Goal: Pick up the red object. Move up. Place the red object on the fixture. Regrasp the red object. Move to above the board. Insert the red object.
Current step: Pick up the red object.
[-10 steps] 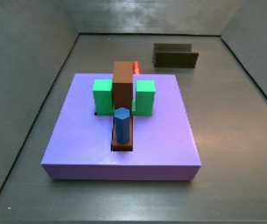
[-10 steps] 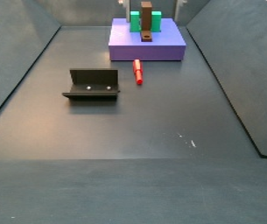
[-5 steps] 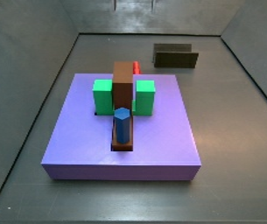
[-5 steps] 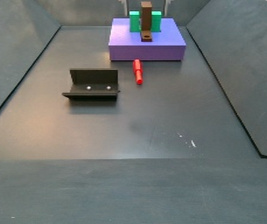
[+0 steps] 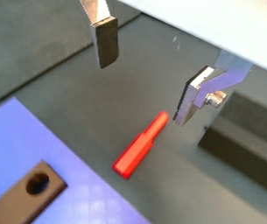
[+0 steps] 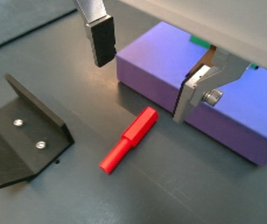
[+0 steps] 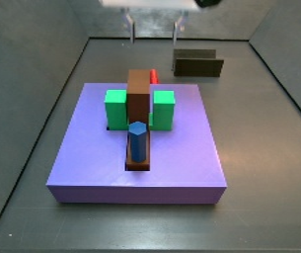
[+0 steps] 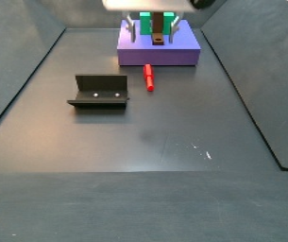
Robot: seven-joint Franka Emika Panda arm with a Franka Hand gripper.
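The red object [image 8: 149, 77] is a short red bar lying flat on the dark floor just in front of the purple board [image 8: 180, 59]. It also shows in both wrist views [image 5: 142, 144] [image 6: 129, 140], and in a side view [image 7: 154, 76] only its tip shows behind the brown block. My gripper [image 8: 151, 38] is open and empty, hanging well above the red object near the board's edge [image 7: 156, 40]. Its fingers [image 5: 105, 39] [image 6: 101, 39] stand wide apart, with the red object below the gap. The fixture [image 8: 99, 91] stands apart on the floor.
The board [image 7: 180, 158] carries a brown block [image 7: 139, 99], green blocks [image 7: 115, 109] and a blue peg [image 7: 137, 140]. The fixture also shows in other views [image 7: 197, 64] [image 6: 24, 131] [image 5: 247, 131]. Grey walls enclose the floor.
My gripper has come down into both side views; earlier only its fingertips showed at the top edge. The red object and the fixture have not moved.
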